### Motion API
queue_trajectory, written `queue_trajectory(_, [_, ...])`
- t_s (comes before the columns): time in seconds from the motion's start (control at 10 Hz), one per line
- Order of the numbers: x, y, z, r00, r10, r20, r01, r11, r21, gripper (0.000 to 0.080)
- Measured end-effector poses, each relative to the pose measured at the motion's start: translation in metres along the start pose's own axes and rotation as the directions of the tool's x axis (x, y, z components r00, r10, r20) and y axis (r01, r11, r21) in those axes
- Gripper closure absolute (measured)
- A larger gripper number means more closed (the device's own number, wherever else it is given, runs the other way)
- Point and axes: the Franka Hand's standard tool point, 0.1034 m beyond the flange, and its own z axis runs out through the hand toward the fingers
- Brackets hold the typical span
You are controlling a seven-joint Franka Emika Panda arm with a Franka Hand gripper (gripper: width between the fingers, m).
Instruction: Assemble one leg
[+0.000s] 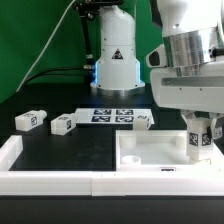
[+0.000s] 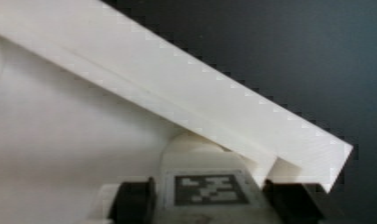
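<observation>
My gripper [image 1: 200, 146] is shut on a leg [image 1: 199, 141], a small white oblong block with a black-and-white tag, held upright over the right corner of the large flat white square piece [image 1: 150, 152]. In the wrist view the leg [image 2: 208, 186] sits between my two black fingers [image 2: 132, 197], with the white square piece [image 2: 69, 120] and its raised edge right behind it. Three other legs lie on the black table: one at the exterior view's left [image 1: 30, 119], one beside it [image 1: 64, 124], one at the middle [image 1: 142, 119].
The marker board [image 1: 113, 115] lies flat at the back middle, in front of the arm's base [image 1: 116, 68]. A white raised border [image 1: 40, 178] runs along the table's front and left edges. A green backdrop stands behind.
</observation>
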Motion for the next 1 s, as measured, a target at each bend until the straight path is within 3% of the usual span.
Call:
queue_trajectory(0.1, [0.000, 0.000, 0.000, 0.999, -0.033, 0.001, 0.033, 0.999, 0.000, 0.0505])
queue_trajectory(0.2, [0.000, 0.000, 0.000, 0.999, -0.044, 0.001, 0.044, 0.999, 0.000, 0.0404])
queue_trajectory(0.4, [0.002, -0.005, -0.004, 0.956, -0.293, 0.006, 0.293, 0.956, -0.003, 0.0175])
queue_trajectory(0.5, [0.002, -0.005, -0.005, 0.908, -0.420, 0.000, 0.420, 0.908, -0.009, 0.0157])
queue_trajectory(0.6, [-0.001, -0.006, -0.004, 0.832, -0.554, -0.010, 0.554, 0.832, -0.030, 0.0157])
queue_trajectory(0.7, [-0.002, -0.008, -0.005, 0.688, -0.726, -0.018, 0.724, 0.688, -0.055, 0.0157])
queue_trajectory(1.0, [-0.001, -0.013, -0.006, 0.337, -0.941, 0.040, 0.938, 0.331, -0.106, 0.0150])
